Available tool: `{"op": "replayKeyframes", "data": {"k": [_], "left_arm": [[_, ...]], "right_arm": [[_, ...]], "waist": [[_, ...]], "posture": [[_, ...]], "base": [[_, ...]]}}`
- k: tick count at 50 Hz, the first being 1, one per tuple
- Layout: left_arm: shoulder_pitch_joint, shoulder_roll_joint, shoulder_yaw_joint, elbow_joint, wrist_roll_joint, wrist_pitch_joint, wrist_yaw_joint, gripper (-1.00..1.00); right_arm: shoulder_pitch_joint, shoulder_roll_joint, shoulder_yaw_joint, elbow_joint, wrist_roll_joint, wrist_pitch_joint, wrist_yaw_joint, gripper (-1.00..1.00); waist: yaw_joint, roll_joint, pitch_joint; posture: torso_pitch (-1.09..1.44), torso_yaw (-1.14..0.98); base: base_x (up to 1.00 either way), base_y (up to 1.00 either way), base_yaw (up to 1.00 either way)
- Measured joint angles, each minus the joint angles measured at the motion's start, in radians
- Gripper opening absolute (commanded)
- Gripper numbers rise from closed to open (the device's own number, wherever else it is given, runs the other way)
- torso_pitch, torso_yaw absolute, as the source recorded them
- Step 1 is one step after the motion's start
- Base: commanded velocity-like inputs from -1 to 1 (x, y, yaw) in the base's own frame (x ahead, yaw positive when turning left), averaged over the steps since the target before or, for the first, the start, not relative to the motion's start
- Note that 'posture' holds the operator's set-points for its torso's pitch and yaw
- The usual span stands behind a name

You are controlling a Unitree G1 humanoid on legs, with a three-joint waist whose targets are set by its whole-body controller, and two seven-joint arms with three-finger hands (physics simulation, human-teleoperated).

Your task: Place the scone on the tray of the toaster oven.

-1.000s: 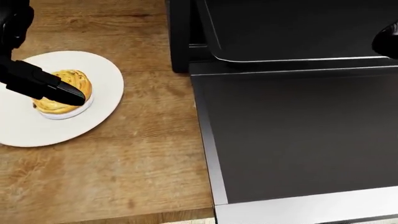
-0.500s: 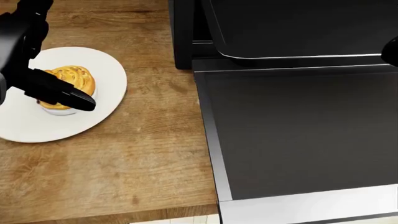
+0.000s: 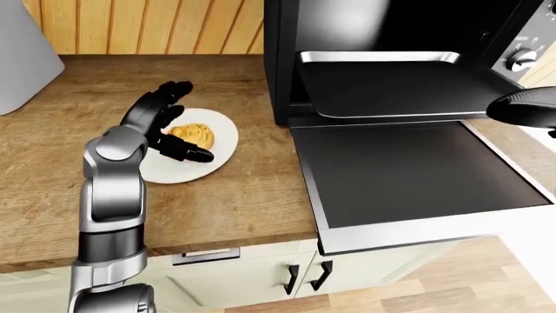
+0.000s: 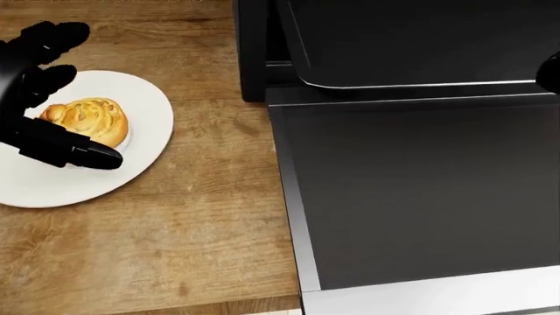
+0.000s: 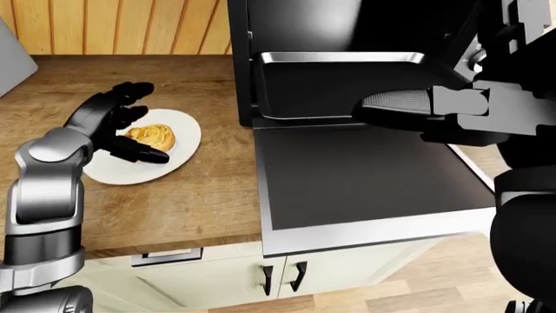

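Since a moment ago the left robot hand (image 4: 39, 98) has opened up: the finger that lay across the scone (image 4: 86, 121) now sits on its lower edge, and the upper fingers have lifted away toward the top left of the head view. So the hand is spread wide, cupped around the scone's left side, not gripping it. The scone is on the white plate (image 4: 140, 157), which rests on the wooden bench (image 4: 201, 216), left of the toaster oven (image 3: 365, 26). The oven door (image 3: 409, 173) is dropped flat and the tray (image 3: 391, 88) is pulled partly out above it, bare. The right robot hand (image 5: 417, 104) hovers over the tray area in the right-eye view; whether its fingers are spread or closed cannot be told. For this grasp, I'd say the fingers need to close evenly from both sides, low on the scone, firm enough to lift but gentle on the soft crumb. Then it should rise clear of the plate rim, carry right over the door, and set down in the middle of the tray.
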Motion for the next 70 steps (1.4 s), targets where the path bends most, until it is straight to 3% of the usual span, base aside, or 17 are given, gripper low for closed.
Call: {"op": "replayKeyframes", "data": {"k": [10, 24, 51, 60, 70], "left_arm": [[0.002, 0.003, -0.004, -0.002, 0.019, 0.002, -0.028, 0.12], [0.023, 0.003, -0.005, -0.033, 0.08, -0.032, -0.086, 0.03], [-0.114, 0.026, -0.023, -0.051, 0.141, 0.022, -0.151, -0.34], [-0.297, 0.044, -0.063, -0.174, 0.205, 0.138, -0.273, -0.38], [-0.398, 0.022, -0.116, -0.346, 0.325, 0.282, -0.441, -0.47]], "right_arm": [[-0.003, -0.009, -0.004, 0.001, 0.009, -0.001, -0.004, 1.0], [0.009, -0.03, -0.014, 0.002, 0.034, -0.025, -0.014, 1.0], [0.014, -0.031, -0.017, 0.011, 0.031, -0.029, -0.007, 1.0], [0.031, -0.054, -0.04, 0.014, 0.041, -0.036, -0.002, 1.0], [0.016, -0.115, -0.063, 0.06, 0.062, -0.057, -0.008, 1.0]], "waist": [[0.0, 0.001, 0.001], [-0.003, 0.001, -0.003], [0.001, -0.007, 0.007], [0.003, -0.015, 0.014], [0.002, -0.013, 0.023]], "posture": [[0.0, 0.0], [0.0, 0.0], [0.0, 0.0], [0.0, 0.0], [0.0, 0.0]], "base": [[0.0, 0.0, 0.0], [0.0, 0.0, 0.0], [0.0, 0.0, 0.0], [0.0, 0.0, 0.0], [0.0, 0.0, 0.0]]}}
